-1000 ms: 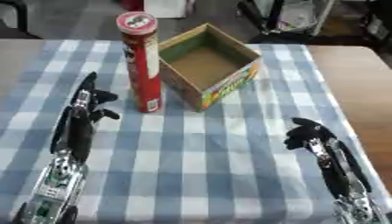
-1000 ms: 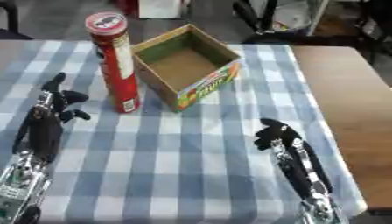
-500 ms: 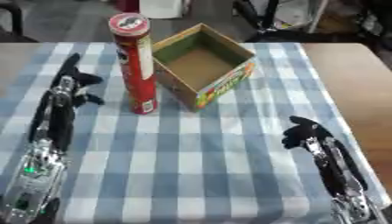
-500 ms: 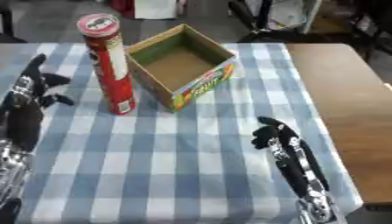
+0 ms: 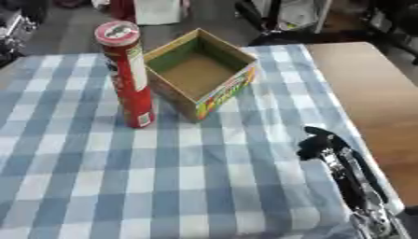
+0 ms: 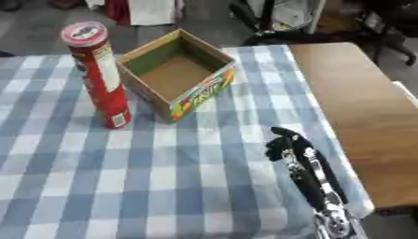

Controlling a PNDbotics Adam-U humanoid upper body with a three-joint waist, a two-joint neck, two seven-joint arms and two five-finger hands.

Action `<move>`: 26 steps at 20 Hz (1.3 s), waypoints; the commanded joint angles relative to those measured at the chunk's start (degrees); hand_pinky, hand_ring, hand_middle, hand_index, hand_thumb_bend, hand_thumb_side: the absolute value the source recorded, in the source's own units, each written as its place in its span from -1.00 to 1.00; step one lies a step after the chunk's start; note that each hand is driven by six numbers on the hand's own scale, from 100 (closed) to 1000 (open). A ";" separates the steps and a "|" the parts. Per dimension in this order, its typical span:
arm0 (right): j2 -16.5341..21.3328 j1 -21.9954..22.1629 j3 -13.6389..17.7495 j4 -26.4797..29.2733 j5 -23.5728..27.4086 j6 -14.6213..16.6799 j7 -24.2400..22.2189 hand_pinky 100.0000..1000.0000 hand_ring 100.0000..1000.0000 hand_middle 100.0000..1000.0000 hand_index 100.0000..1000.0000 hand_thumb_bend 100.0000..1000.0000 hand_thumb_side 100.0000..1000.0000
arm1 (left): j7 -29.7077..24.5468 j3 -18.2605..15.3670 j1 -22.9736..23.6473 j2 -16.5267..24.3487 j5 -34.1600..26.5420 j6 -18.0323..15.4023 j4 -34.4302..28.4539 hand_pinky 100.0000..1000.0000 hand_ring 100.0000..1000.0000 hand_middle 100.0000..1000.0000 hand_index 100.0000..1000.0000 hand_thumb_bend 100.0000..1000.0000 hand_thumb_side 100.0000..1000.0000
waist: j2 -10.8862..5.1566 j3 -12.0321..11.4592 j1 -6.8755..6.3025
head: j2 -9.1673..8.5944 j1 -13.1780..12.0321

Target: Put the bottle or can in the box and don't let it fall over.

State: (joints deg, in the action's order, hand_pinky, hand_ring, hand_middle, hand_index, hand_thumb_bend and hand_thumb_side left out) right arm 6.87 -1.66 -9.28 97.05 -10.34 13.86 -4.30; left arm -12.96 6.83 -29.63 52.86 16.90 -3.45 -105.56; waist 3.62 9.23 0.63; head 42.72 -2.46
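A tall red can (image 5: 130, 81) with a red lid stands upright on the blue and white checked cloth (image 5: 163, 177). It stands just left of an open, empty cardboard box (image 5: 222, 92) with a colourful front wall, close to the box's left wall. My right hand (image 5: 316, 143) is held above the cloth near the right edge, well to the right of and nearer than the box. Its fingers are relaxed and hold nothing. My left hand shows partly at the top left corner of the left eye view.
Bare wooden tabletop (image 5: 372, 98) lies to the right of the cloth. Chairs and clutter (image 6: 277, 18) stand on the floor beyond the table's far edge.
The whole picture has shifted, so the camera moved. My left arm, which had been rising beside the can, has risen to the top left corner. The can, the box and my right hand stay put.
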 commanded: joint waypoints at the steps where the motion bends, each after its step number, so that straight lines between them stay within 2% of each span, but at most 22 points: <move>1: 1.13 -0.22 -0.27 0.48 -0.25 0.21 -0.41 0.10 0.11 0.08 0.62 -1.00 0.78 | -8.49 4.24 -6.57 3.10 4.78 -2.28 5.94 0.72 0.70 0.64 0.99 -0.24 0.91 | -1.07 0.30 -0.38 | -0.61 -0.10; 4: 1.23 -0.08 -0.35 0.42 -0.26 0.27 -0.55 0.10 0.11 0.08 0.62 -1.00 0.78 | -15.12 8.24 -14.36 -0.35 9.83 -4.51 13.89 0.76 0.69 0.67 0.99 -0.07 0.94 | -1.24 0.48 -0.54 | -0.63 0.47; 6: 1.20 -0.03 -0.42 0.38 -0.24 0.31 -0.65 0.10 0.11 0.08 0.62 -1.00 0.78 | -18.02 9.85 -18.58 -3.61 14.10 -5.65 19.03 0.78 0.69 0.67 0.98 -0.03 0.92 | -1.31 0.52 -0.52 | -0.69 0.82; 11: 1.08 0.00 -0.57 0.30 -0.14 0.37 -0.79 0.10 0.11 0.08 0.62 -1.00 0.79 | -19.65 10.45 -24.59 -10.56 22.31 -7.58 29.92 0.72 0.68 0.66 0.98 0.02 0.92 | -1.39 0.82 -0.48 | -0.53 0.63; 18: 1.03 -0.06 -0.80 0.15 -0.04 0.47 -1.08 0.10 0.11 0.08 0.62 -1.00 0.79 | -18.01 9.99 -27.25 -14.92 27.53 -9.25 37.27 0.69 0.68 0.66 0.98 0.00 0.95 | -1.39 1.27 -0.57 | 0.08 -0.52; 26: 1.01 -0.16 -0.79 0.03 0.02 0.54 -1.16 0.10 0.11 0.08 0.62 -1.00 0.80 | -18.49 9.88 -27.11 -15.79 29.92 -10.40 40.32 0.68 0.66 0.65 0.98 0.02 0.98 | -1.39 1.45 -0.63 | 0.34 -0.85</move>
State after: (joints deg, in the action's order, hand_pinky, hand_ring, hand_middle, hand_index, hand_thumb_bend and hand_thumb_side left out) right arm 7.30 -1.42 -10.18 96.67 -10.34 14.32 -5.34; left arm -31.32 17.44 -55.46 36.25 46.37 -13.55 -65.14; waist 3.24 10.62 0.10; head 42.82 -3.10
